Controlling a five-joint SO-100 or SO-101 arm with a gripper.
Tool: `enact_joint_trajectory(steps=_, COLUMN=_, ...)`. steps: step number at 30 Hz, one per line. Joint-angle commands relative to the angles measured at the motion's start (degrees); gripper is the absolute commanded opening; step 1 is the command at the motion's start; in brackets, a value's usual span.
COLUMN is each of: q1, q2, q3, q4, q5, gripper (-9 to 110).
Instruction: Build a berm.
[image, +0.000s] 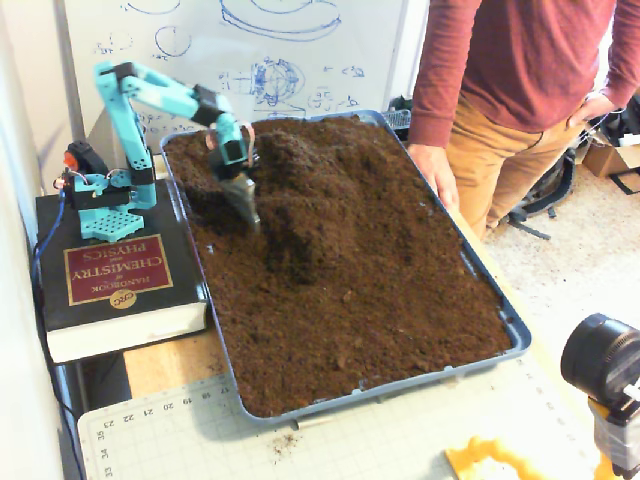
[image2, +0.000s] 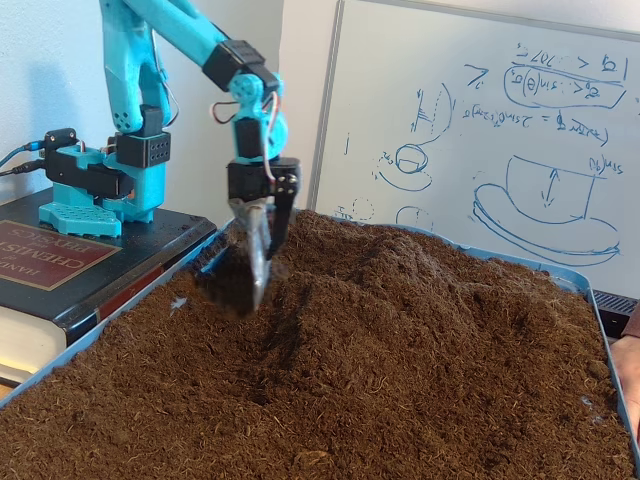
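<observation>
The turquoise arm's end effector points down with its tip in the loose dark brown soil, at the left foot of the raised soil berm; whether its fingers are spread, I cannot tell. The berm runs along the middle of the shallow blue tray, toward the far end.

We saw open room over the flat dark soil in the near half of the blue plastic tray; the raised mound of loose brown soil blocked low passage along the far half; the teal arm's gripper stood at its left flank in both fixed views; a person's hand rested at the right rim; a thick black book bounded the left side.
</observation>
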Motion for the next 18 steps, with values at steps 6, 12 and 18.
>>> enact_joint_trajectory(steps=6, q1=3.0, q2=-0.7, q3=-3.6, q4=6.3, q5=-8.6, gripper=0)
enact_joint_trajectory(steps=12, q1=3.7, q2=-1.2, q3=-3.8, q4=5.3, q5=-8.0, gripper=0)
enact_joint_trajectory(steps=18, q1=1.2, q2=-12.2, q3=-10.9, q4=-0.4, q5=-7.9, gripper=0)
